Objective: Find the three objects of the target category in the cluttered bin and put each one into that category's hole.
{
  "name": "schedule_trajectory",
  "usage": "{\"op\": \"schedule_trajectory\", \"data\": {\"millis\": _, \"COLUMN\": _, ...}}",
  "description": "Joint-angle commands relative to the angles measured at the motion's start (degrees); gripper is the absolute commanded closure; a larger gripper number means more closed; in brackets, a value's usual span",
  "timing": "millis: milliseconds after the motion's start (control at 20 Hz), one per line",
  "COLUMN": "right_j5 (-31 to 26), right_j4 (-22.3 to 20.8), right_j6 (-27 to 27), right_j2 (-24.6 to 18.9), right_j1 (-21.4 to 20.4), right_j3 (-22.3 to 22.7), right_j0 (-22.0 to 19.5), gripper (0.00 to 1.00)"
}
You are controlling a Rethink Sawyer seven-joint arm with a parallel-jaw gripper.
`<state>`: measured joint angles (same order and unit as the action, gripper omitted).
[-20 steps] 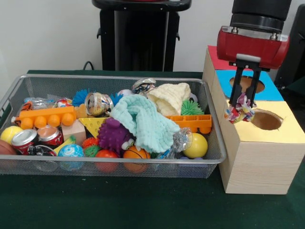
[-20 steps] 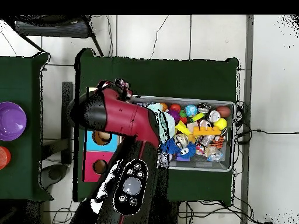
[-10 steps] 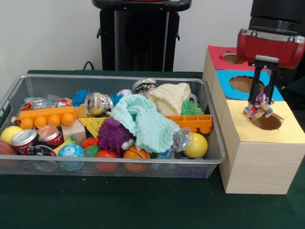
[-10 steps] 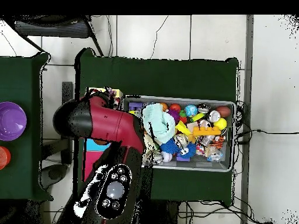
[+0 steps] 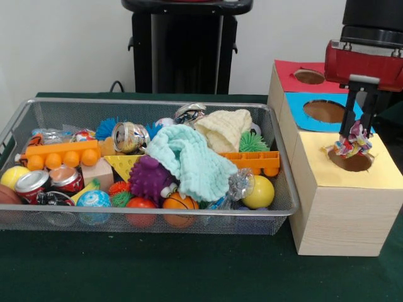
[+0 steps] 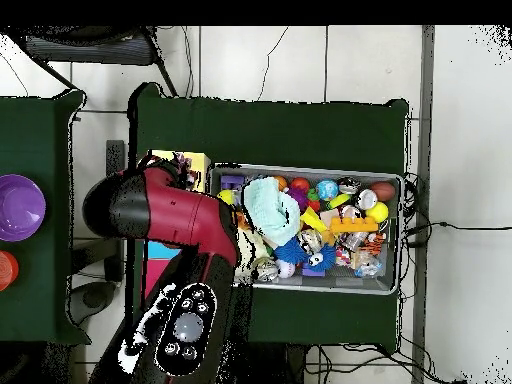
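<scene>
In the front view my gripper hangs from the red arm head at the right, shut on a multicoloured crumpled wrapper. The wrapper sits right above the round hole in the yellow top of the wooden box. Behind it lie a blue section with a hole and a red section with a hole. The wire bin to the left is full of toys. In the overhead view the red arm covers the box, and the gripper is hidden beneath it.
The bin holds a mint cloth, a cream knit hat, a purple spiky ball, a yellow ball, cans and orange bricks. A purple bowl sits on a side table in the overhead view.
The gripper has carried the wrapper rightwards, from the box's left edge to right above the yellow section's hole. The bin's contents have not moved.
</scene>
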<state>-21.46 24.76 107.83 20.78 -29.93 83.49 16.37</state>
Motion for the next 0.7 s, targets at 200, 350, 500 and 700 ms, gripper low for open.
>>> {"op": "schedule_trajectory", "data": {"millis": 200, "right_j5": -3.9, "right_j4": 2.9, "right_j6": 16.1, "right_j2": -2.6, "right_j1": 3.8, "right_j3": 5.8, "right_j0": -1.5, "gripper": 1.00}}
{"op": "schedule_trajectory", "data": {"millis": 350, "right_j5": -5.4, "right_j4": 3.2, "right_j6": 16.4, "right_j2": -2.6, "right_j1": 3.9, "right_j3": 5.7, "right_j0": -1.4, "gripper": 1.00}}
{"op": "schedule_trajectory", "data": {"millis": 500, "right_j5": -6.7, "right_j4": 3.7, "right_j6": 17.0, "right_j2": -2.5, "right_j1": 4.1, "right_j3": 5.6, "right_j0": -1.1, "gripper": 1.00}}
{"op": "schedule_trajectory", "data": {"millis": 700, "right_j5": -7.6, "right_j4": 4.2, "right_j6": 18.2, "right_j2": -1.6, "right_j1": 4.5, "right_j3": 5.4, "right_j0": -0.1, "gripper": 1.00}}
